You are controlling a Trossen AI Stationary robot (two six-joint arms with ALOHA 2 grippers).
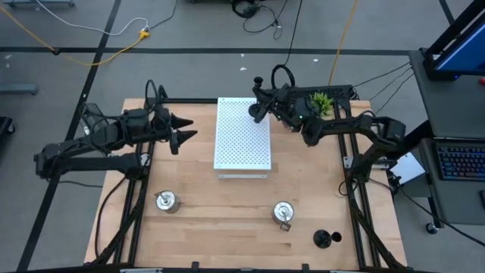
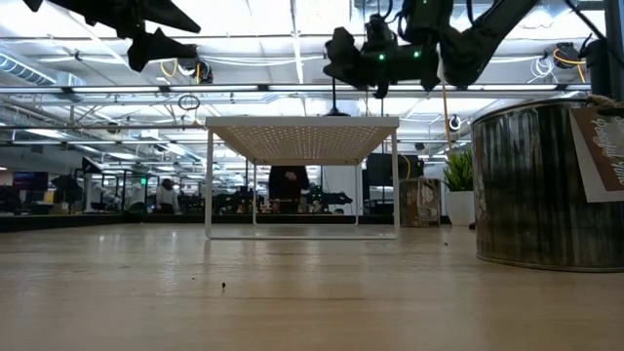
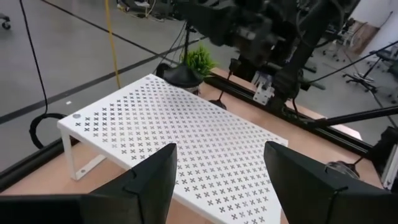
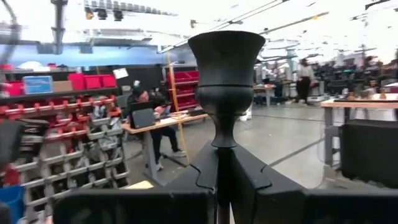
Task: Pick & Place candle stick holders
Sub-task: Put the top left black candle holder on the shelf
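Near the front edge of the table (image 1: 227, 227), in front of the white board (image 1: 242, 144), stand two silver holders (image 1: 167, 202) (image 1: 283, 213) and one black holder (image 1: 323, 240). At the board's left side the left gripper (image 1: 182, 129) hovers with its fingers spread and empty. Over the board's far right corner the right gripper (image 1: 261, 106) pinches a black candle holder (image 4: 225, 81) by the thin stem. I think the risk is that this narrow grip lets the holder tilt, so it could tip on the perforated top

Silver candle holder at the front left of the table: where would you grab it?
Probably straight down from above, pinching across the round body of the silver candle holder. It stands upright and squat, with bare table all round, so nothing blocks that.
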